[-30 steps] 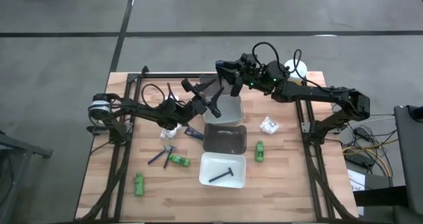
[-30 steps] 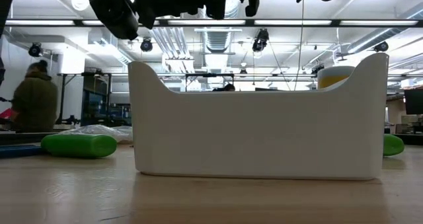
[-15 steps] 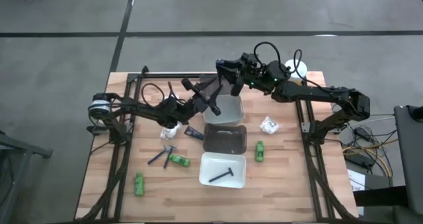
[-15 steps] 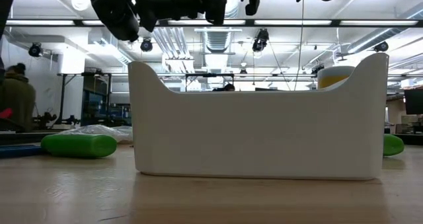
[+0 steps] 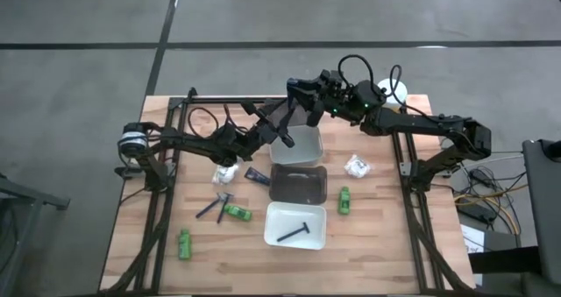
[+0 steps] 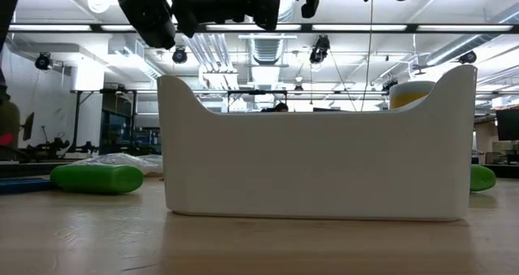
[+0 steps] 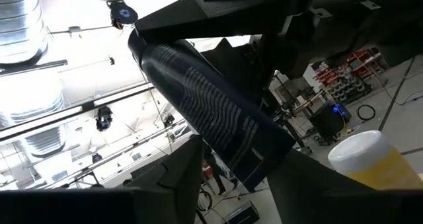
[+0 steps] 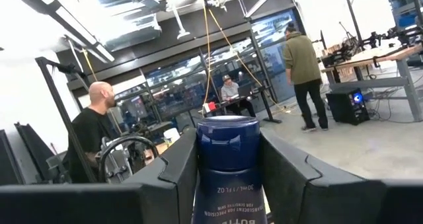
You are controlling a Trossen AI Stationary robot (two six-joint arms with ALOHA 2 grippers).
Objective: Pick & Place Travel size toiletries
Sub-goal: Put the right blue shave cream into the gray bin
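Checking the counter (image 5: pixel 386 244): bare pale wood planks, dark frame rails along the left and right edges, on a grey concrete floor with dark seams.

Three rectangular trays run in a row from mid-counter to the near edge:
- white plastic tray (image 5: pixel 302 148), farthest
- grey tray (image 5: pixel 298 185), middle
- second white tray (image 5: pixel 273 225), nearest, holding a slim dark razor stick (image 5: pixel 294 233)

The left end effector (image 5: pixel 282 130) is over the far white tray's left rim, closing around a dark blue bottle with fine print (image 7: pixel 211 128) off the counter. The right end effector (image 5: pixel 307 113) is just beyond that tray's far rim, pinching that same dark blue capped bottle (image 8: pixel 227 158).

Loose items:
- green bottles near the left near corner (image 5: pixel 184 243), left of the near tray (image 5: pixel 237 212) and right of the grey tray (image 5: pixel 344 201)
- white crinkly packets toward the right edge (image 5: pixel 356 166) and left of the trays (image 5: pixel 228 170)
- crossed dark razor sticks (image 5: pixel 215 205) beside the middle green bottle
- big yellow white-capped container (image 5: pixel 396 93) at the far right corner

The room is an open workshop with strip lights and ceiling ducts. The right wrist view shows a person in a dark top (image 8: pixel 92 141), one seated at a desk (image 8: pixel 231 95) and one standing in an olive top (image 8: pixel 304 72).
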